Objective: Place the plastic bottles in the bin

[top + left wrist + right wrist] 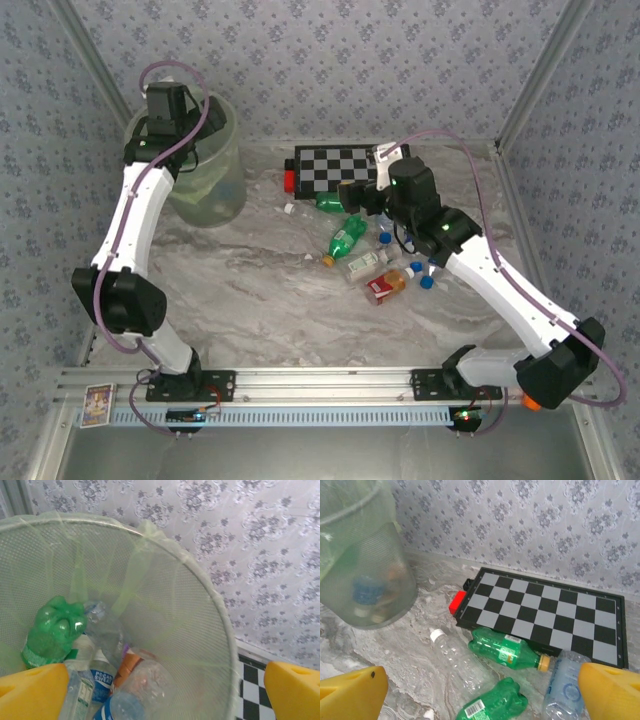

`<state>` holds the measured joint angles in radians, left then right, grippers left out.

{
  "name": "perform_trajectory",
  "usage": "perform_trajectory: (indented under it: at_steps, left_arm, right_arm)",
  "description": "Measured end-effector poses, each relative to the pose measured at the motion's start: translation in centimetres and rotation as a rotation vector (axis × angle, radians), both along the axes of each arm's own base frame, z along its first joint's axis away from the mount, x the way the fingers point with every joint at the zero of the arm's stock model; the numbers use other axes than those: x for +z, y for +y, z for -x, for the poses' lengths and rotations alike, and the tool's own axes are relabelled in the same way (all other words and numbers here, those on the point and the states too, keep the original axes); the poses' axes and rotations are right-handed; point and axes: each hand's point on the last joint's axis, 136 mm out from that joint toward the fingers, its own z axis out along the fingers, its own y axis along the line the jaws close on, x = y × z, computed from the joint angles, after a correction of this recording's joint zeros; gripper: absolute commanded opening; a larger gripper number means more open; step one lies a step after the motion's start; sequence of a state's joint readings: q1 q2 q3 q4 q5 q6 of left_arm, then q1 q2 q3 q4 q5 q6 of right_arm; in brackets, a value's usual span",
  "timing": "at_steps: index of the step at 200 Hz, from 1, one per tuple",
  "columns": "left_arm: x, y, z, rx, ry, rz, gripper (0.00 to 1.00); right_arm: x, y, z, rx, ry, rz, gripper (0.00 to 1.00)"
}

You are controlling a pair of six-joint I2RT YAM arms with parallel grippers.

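Several plastic bottles (115, 675) lie at the bottom of the large round translucent pale-green bin (200, 610), which stands at the far left of the marbled grey table (260, 300). Among them are a crumpled green bottle (52, 630), a clear bottle with a blue label (102, 677), an orange-brown bottle (127, 665) and another clear bottle (147, 680). The left gripper (160, 695) hangs over the bin's mouth, its yellow fingers (30, 692) spread wide with nothing between them.

More bottles lie loose on the table in front of the black-and-white checkerboard (545, 615). The right gripper (480, 695) hovers above them, also spread wide and empty. Below it are a clear bottle with a white cap (455, 657), a green bottle with a yellowish cap (507, 650) just beside the board's near edge, a second green bottle with a barcode label (492, 705) and a crumpled clear bottle (565, 682). Nearer the arms lies a red-labelled bottle (385, 286). A small red block (456, 602) sits at the board's left end.
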<state>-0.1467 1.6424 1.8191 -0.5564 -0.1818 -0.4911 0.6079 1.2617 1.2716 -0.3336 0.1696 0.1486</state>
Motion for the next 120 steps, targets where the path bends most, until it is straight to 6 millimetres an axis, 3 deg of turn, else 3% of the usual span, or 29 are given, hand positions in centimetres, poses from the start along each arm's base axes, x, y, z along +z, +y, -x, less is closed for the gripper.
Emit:
perform_trajectory:
  at_steps: [57, 88, 120]
  left_arm:
    - [1.9, -4.8, 3.7, -0.12, -0.007, 0.007, 0.98]
    - [1.1, -8.1, 5.5, -0.203, 0.016, 0.012, 0.97]
    - [-1.0, -12.6, 7.3, -0.303, 0.064, 0.011, 0.97]
  right_arm:
    - [-1.6, -0.6, -0.3, -0.022, 0.082, 0.047, 0.99]
    - [-3.0, -1.5, 0.2, -0.069, 0.147, 0.057, 0.99]
    - [-5.2, -3.0, 1.5, -0.134, 0.239, 0.076, 1.0]
